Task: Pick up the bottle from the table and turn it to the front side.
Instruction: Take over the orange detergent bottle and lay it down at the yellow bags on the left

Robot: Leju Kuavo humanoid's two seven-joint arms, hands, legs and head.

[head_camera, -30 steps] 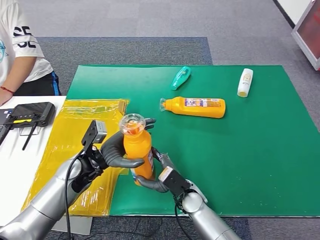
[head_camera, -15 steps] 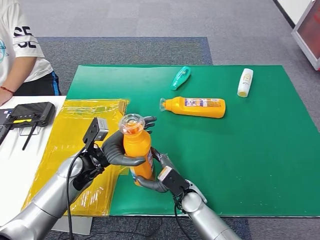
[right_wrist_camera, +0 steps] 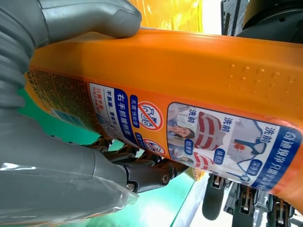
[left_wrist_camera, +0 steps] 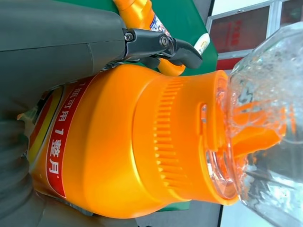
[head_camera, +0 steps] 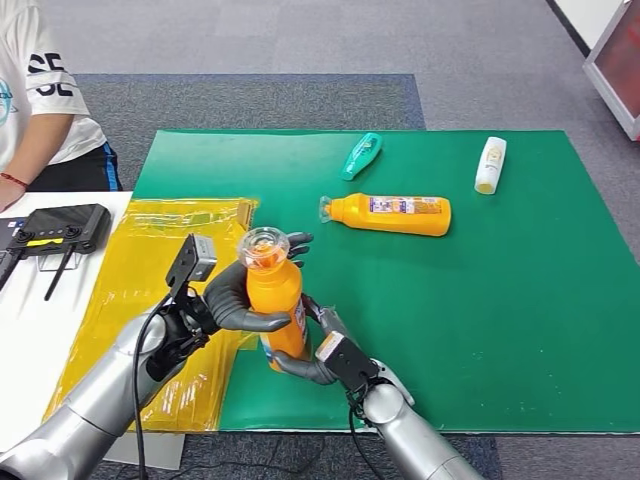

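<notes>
- We can't see the base of the orange bottle [head_camera: 276,300] from the head view; the right hand [head_camera: 317,345] cups it from below and hides it.
- The back label shows close up in the right wrist view [right_wrist_camera: 200,137], with small print and warning pictograms too fine for us to read.
- In the left wrist view the clear cap [left_wrist_camera: 264,127] is cut off at the picture's edge, and glare blurs what lies inside it.
- Left hand [head_camera: 238,300]: open around the bottle's upper body just under the cap, thumb across the near side, fingers [head_camera: 300,243] poking out behind the neck. It's not gripping the bottle.
- Right hand: fingers curled around the lower body, thumb [right_wrist_camera: 89,16] pressed on the orange side. It's holding the bottle.
- So we've got the bottle upright and lifted, held by the right hand alone above the near edge of the green mat [head_camera: 490,330], right by the yellow sheet [head_camera: 136,270].
- Farther out on the mat, a second orange bottle [head_camera: 389,213] lies on its side, a teal bottle [head_camera: 361,155] lies beyond it, and a white bottle [head_camera: 490,164] lies well off to the right.
- At the left, a black controller [head_camera: 56,228] rests on the white table [head_camera: 23,330], and a person in a white shirt [head_camera: 38,90] is cut off by the frame.
</notes>
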